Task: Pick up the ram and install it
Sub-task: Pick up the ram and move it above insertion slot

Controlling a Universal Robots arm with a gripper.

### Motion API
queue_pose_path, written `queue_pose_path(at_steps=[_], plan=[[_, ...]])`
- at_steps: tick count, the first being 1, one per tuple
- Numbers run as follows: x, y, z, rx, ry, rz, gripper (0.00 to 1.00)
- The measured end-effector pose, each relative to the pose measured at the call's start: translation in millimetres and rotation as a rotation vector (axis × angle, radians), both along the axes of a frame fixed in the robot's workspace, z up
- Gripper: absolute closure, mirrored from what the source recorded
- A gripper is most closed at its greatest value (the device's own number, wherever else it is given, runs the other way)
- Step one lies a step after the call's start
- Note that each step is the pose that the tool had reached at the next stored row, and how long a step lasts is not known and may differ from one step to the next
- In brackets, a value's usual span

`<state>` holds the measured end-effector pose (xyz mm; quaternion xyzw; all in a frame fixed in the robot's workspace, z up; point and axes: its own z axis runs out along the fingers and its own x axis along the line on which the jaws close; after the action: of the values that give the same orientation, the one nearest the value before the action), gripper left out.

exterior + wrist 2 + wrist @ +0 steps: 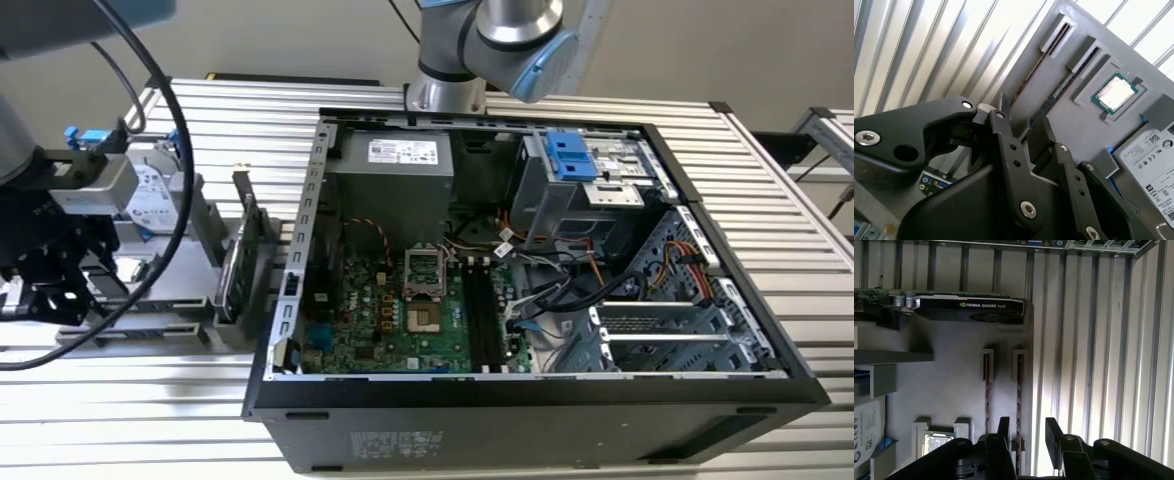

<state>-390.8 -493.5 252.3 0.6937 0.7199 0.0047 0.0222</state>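
straddling the ram (1018,395) in the first wrist view, the end effector (1027,429) gapes open.

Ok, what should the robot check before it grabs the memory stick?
1. Open gripper: ok.
2. The memory stick lined up between the jaws: ok.
3. It sits in the grey holder: ok.
4. How far above it the gripper is: cannot tell.
5. The black slots look free: ok.
6. The computer case is open: ok.
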Motion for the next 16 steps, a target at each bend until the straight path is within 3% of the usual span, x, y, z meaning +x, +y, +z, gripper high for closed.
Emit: queue_pose_path(at_steps=[12,16], plan=[[0.0,1.5,-12.0,0.0000,-0.0001,0.006,0.00],[-0.1,1.5,-13.2,0.0000,0.0000,0.006,0.00]])
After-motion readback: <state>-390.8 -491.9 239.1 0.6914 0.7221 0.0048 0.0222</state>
